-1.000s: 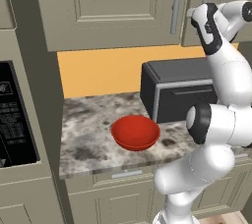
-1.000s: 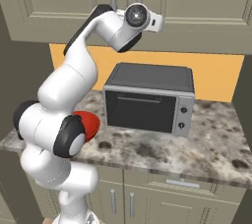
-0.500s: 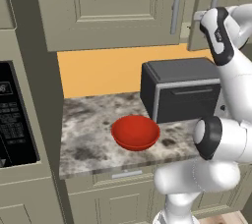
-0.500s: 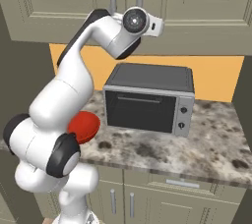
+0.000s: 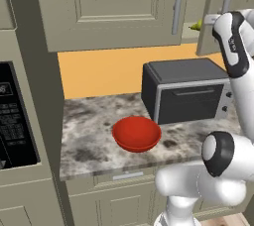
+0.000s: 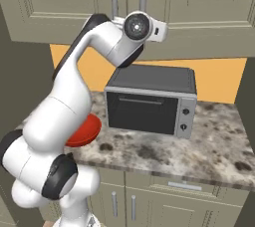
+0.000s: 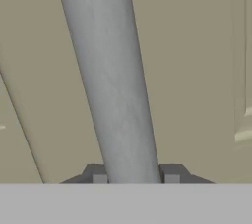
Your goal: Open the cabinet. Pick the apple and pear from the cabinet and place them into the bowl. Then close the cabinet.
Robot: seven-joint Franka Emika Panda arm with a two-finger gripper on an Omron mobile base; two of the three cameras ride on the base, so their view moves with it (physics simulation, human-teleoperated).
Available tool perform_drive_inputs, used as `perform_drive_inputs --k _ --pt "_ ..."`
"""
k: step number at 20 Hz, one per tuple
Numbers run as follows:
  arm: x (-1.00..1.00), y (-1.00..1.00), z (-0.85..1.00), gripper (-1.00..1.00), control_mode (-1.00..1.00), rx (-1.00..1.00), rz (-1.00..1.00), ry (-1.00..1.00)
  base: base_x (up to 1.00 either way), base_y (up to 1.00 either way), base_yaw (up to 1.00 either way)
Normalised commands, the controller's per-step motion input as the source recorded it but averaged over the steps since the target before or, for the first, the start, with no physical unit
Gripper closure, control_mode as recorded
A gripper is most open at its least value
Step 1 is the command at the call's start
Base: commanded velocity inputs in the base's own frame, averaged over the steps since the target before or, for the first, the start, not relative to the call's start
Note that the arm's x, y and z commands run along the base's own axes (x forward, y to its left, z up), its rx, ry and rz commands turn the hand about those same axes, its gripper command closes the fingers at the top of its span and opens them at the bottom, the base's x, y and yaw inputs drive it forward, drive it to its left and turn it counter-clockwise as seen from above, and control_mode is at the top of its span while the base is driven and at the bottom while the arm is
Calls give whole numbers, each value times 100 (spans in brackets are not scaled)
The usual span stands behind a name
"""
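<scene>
Gripping the cabinet (image 5: 114,7) door's grey bar handle (image 7: 110,80), tool (image 7: 135,176) fingers snug on both sides.

Dark toaster oven (image 5: 186,93) on speckled counter (image 5: 89,138), black microwave (image 5: 15,116)

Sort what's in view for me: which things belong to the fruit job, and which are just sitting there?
For the job:
cabinet
door handle, clamped in the gripper
pear, inside the cabinet
red bowl

Just there:
toaster oven
counter
black oven panel
</scene>
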Motion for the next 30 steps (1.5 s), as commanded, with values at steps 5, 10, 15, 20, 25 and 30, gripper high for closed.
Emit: perform_drive_inputs --k 5,10,15,20,25,30 --pt "-59 0 0 100 -100 0 -1 0 0 0 0" --pt "-57 -4 0 100 -100 0 -1 0 0 0 0" --pt "-56 -18 0 100 -100 0 0 0 0 0 0" --pt "-56 -19 0 100 -100 0 0 0 0 0 0" --pt "-50 -13 0 100 -100 0 0 0 0 0 0" --pt "-33 -8 0 100 -100 0 0 0 0 0 0"
